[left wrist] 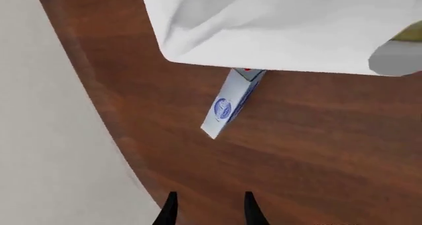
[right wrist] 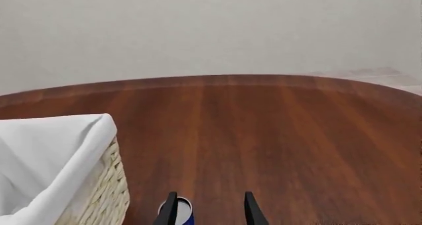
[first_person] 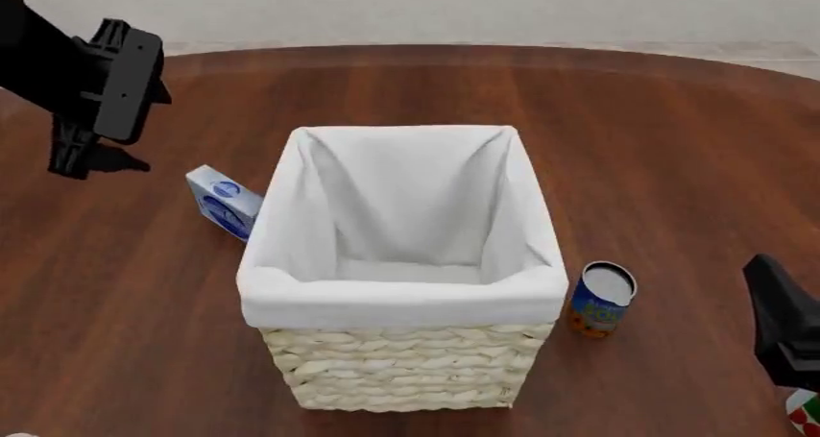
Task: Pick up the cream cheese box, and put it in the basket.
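Left claw [left wrist: 207, 210] raised, fingers parted, holding nothing. Right claw [right wrist: 207, 207] raised, fingers parted, holding nothing. Right arm [first_person: 784, 327] barely in front view.
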